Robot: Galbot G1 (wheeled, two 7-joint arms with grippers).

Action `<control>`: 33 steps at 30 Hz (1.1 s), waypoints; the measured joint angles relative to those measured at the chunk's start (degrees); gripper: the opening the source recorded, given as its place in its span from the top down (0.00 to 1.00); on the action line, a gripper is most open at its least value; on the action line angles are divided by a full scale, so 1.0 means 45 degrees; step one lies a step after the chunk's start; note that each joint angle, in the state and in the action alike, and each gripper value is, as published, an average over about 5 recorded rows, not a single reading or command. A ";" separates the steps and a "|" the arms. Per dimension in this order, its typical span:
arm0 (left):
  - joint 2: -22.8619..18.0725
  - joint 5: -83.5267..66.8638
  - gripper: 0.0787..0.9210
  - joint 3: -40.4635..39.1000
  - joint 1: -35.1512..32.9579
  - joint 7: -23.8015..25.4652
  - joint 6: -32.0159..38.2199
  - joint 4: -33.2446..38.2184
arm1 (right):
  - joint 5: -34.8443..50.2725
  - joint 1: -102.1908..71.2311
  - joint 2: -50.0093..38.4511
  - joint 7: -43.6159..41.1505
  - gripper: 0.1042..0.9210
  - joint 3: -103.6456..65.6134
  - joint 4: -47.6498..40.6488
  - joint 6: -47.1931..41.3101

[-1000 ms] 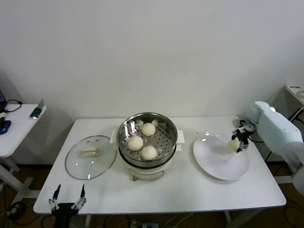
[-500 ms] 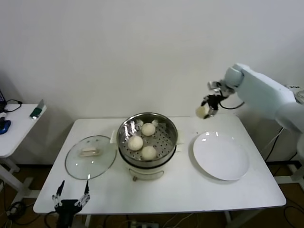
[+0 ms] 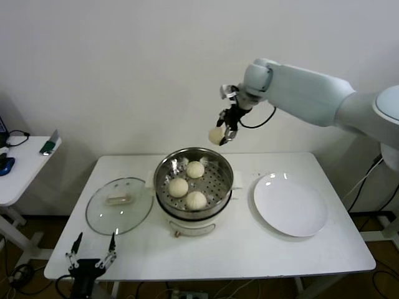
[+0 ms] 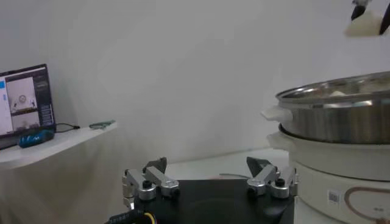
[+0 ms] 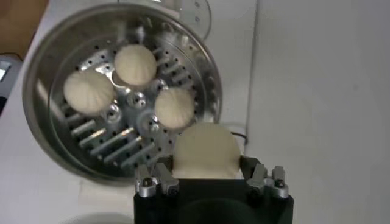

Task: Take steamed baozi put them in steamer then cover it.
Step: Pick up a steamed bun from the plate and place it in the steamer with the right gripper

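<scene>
A cream-white baozi (image 3: 216,135) hangs in the air above the back right rim of the steamer (image 3: 225,180), with my right gripper (image 3: 223,132) shut on it. The right wrist view shows that baozi (image 5: 205,152) filling the space between the fingers, over the steel basket (image 5: 42,79). Three more buns (image 3: 195,169) (image 3: 178,187) (image 3: 196,200) lie on the perforated floor. The glass cover (image 3: 118,204) lies flat on the table left of the steamer. My left gripper (image 3: 92,254) stands open and empty, low at the table's front left edge.
A white plate (image 3: 290,204), nothing on it, lies right of the steamer. A side table (image 3: 25,162) with a laptop (image 4: 24,100) stands to the left. The wall is close behind the table.
My right arm has carried the baozi from over the plate up and leftward to above the steamer. The left gripper has hardly moved.
</scene>
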State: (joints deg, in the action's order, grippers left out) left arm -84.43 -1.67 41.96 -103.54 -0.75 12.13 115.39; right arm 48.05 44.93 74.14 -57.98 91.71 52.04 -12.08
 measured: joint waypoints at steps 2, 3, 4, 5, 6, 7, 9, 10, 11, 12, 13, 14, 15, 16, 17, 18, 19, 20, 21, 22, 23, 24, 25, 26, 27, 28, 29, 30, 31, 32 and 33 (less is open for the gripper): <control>0.0051 -0.0140 0.12 0.0005 -0.0004 -0.0001 0.0017 0.0016 | 0.0458 0.0134 0.0158 0.0366 0.26 0.0440 0.0483 -0.0283; 0.0076 -0.0204 0.12 0.0007 -0.0005 0.0000 0.0025 0.0028 | 0.0664 0.0180 0.0223 0.0545 0.26 0.0653 0.0716 -0.0413; 0.0100 -0.0263 0.12 0.0010 -0.0004 0.0000 0.0030 0.0041 | 0.0850 0.0217 0.0280 0.0717 0.26 0.0861 0.0939 -0.0537; 0.0122 -0.0313 0.12 0.0012 -0.0001 0.0001 0.0031 0.0055 | 0.1017 0.0245 0.0330 0.0872 0.26 0.1050 0.1141 -0.0646; 0.0143 -0.0357 0.12 0.0013 0.0004 0.0003 0.0032 0.0069 | 0.1171 0.0267 0.0377 0.1021 0.26 0.1234 0.1331 -0.0751; 0.0161 -0.0391 0.12 0.0013 0.0011 0.0005 0.0031 0.0079 | 0.1312 0.0283 0.0419 0.1158 0.26 0.1410 0.1503 -0.0846; 0.0198 -0.0447 0.12 0.0014 0.0033 0.0010 0.0028 0.0089 | 0.1541 0.0298 0.0484 0.1400 0.26 0.1728 0.1782 -0.1006; 0.0217 -0.0471 0.12 0.0017 0.0047 0.0012 0.0023 0.0090 | 0.1636 0.0297 0.0509 0.1506 0.26 0.1872 0.1896 -0.1074; 0.0234 -0.0494 0.12 0.0021 0.0063 0.0011 0.0016 0.0088 | 0.1717 0.0285 0.0528 0.1600 0.26 0.2001 0.1994 -0.1130; 0.0250 -0.0514 0.12 0.0026 0.0078 0.0010 0.0006 0.0085 | 0.1783 0.0263 0.0544 0.1680 0.26 0.2117 0.2076 -0.1182; 0.0263 -0.0534 0.12 0.0032 0.0094 0.0008 -0.0008 0.0080 | 0.1835 0.0229 0.0559 0.1746 0.26 0.2214 0.2143 -0.1227; 0.0273 -0.0552 0.12 0.0038 0.0109 0.0006 -0.0024 0.0072 | 0.1875 0.0180 0.0580 0.1803 0.26 0.2296 0.2196 -0.1265; 0.0280 -0.0568 0.12 0.0043 0.0123 0.0004 -0.0041 0.0063 | 0.1901 0.0121 0.0606 0.1852 0.26 0.2367 0.2234 -0.1295; 0.0287 -0.0581 0.12 0.0047 0.0138 0.0003 -0.0059 0.0049 | 0.1918 0.0056 0.0637 0.1894 0.26 0.2427 0.2257 -0.1321; 0.0294 -0.0591 0.12 0.0052 0.0154 0.0002 -0.0074 0.0034 | 0.1929 -0.0013 0.0672 0.1932 0.26 0.2483 0.2271 -0.1342; 0.0299 -0.0598 0.12 0.0056 0.0171 0.0001 -0.0090 0.0018 | 0.1935 -0.0083 0.0708 0.1961 0.25 0.2535 0.2277 -0.1357; 0.0302 -0.0604 0.12 0.0060 0.0189 0.0001 -0.0105 0.0001 | 0.1938 -0.0150 0.0743 0.1982 0.25 0.2585 0.2278 -0.1368; 0.0306 -0.0610 0.12 0.0063 0.0208 0.0000 -0.0119 -0.0017 | 0.1939 -0.0218 0.0779 0.1995 0.25 0.2637 0.2272 -0.1376; 0.0308 -0.0616 0.12 0.0065 0.0227 0.0000 -0.0132 -0.0034 | 0.1935 -0.0287 0.0815 0.2004 0.25 0.2687 0.2259 -0.1381; 0.0309 -0.0620 0.12 0.0066 0.0246 0.0000 -0.0146 -0.0052 | 0.1927 -0.0356 0.0853 0.2007 0.25 0.2732 0.2237 -0.1384; 0.0310 -0.0623 0.12 0.0067 0.0262 0.0000 -0.0158 -0.0069 | 0.1915 -0.0427 0.0893 0.2009 0.25 0.2772 0.2205 -0.1386; 0.0310 -0.0625 0.12 0.0066 0.0280 0.0000 -0.0168 -0.0087 | 0.1903 -0.0498 0.0929 0.2009 0.25 0.2807 0.2166 -0.1387; 0.0310 -0.0625 0.12 0.0066 0.0296 0.0001 -0.0175 -0.0105 | 0.1889 -0.0565 0.0958 0.2010 0.25 0.2833 0.2127 -0.1388; 0.0310 -0.0626 0.12 0.0066 0.0311 0.0002 -0.0181 -0.0125 | 0.1875 -0.0628 0.0981 0.2010 0.25 0.2856 0.2088 -0.1393; 0.0313 -0.0627 0.12 0.0066 0.0325 0.0002 -0.0184 -0.0145 | 0.1859 -0.0686 0.0998 0.2013 0.24 0.2876 0.2049 -0.1400; 0.0317 -0.0628 0.12 0.0066 0.0337 0.0002 -0.0185 -0.0167 | 0.1839 -0.0737 0.1007 0.2018 0.24 0.2895 0.2011 -0.1407; 0.0324 -0.0630 0.12 0.0067 0.0345 0.0002 -0.0184 -0.0189 | 0.1816 -0.0782 0.1014 0.2023 0.24 0.2912 0.1975 -0.1416; 0.0331 -0.0631 0.12 0.0067 0.0347 0.0002 -0.0182 -0.0207 | 0.1790 -0.0817 0.1018 0.2027 0.23 0.2924 0.1942 -0.1426; 0.0337 -0.0632 0.12 0.0067 0.0344 0.0001 -0.0180 -0.0220 | 0.1761 -0.0845 0.1019 0.2030 0.21 0.2931 0.1906 -0.1438; 0.0342 -0.0632 0.12 0.0066 0.0338 0.0001 -0.0178 -0.0230 | 0.1733 -0.0866 0.1019 0.2028 0.19 0.2934 0.1868 -0.1451; 0.0344 -0.0632 0.12 0.0062 0.0330 0.0000 -0.0176 -0.0237 | 0.1712 -0.0880 0.1018 0.2021 0.17 0.2930 0.1831 -0.1464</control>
State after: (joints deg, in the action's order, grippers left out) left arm -82.88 -4.51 42.24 -102.05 -0.75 11.33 114.32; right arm 55.75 40.97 78.72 -48.89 104.89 60.27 -18.67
